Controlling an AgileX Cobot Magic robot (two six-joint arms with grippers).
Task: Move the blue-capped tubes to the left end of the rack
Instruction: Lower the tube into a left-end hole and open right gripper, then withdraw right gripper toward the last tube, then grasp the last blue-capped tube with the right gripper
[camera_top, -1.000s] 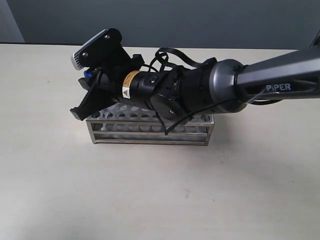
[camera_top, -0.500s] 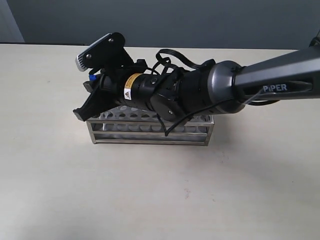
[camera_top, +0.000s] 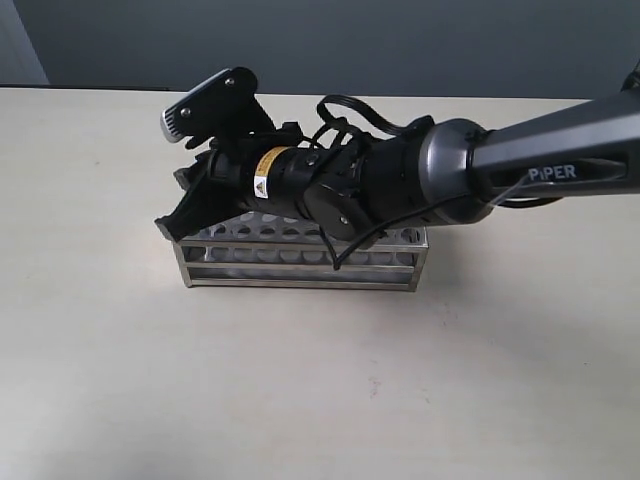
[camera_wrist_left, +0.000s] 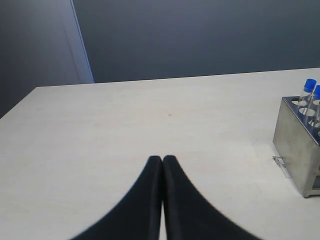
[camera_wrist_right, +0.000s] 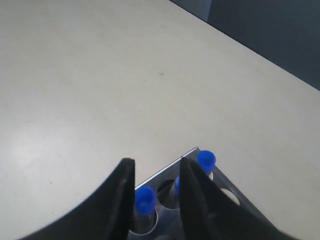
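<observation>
The metal rack (camera_top: 300, 268) stands mid-table. My right gripper (camera_top: 175, 203) reaches across and hovers over the rack's left end, where it hides the tubes from the exterior view. In the right wrist view this gripper (camera_wrist_right: 156, 162) is open above the rack's corner (camera_wrist_right: 169, 170). One blue-capped tube (camera_wrist_right: 145, 199) stands in a hole between the jaws, close to one finger (camera_wrist_right: 117, 192). A second blue cap (camera_wrist_right: 176, 185) peeks from behind the other finger, and a third (camera_wrist_right: 206, 159) stands beyond it. My left gripper (camera_wrist_left: 162, 159) is shut and empty, away from the rack (camera_wrist_left: 295, 150), where two blue caps (camera_wrist_left: 310, 84) show.
The pale tabletop (camera_top: 120, 380) surrounds the rack on all sides. A dark wall (camera_top: 400, 40) runs along the table's far edge. The right arm's body and cable (camera_top: 400, 185) lie over most of the rack's top.
My right gripper has shifted a little to the right over the rack's left end. The blue cap that showed beside it earlier is now hidden in the exterior view.
</observation>
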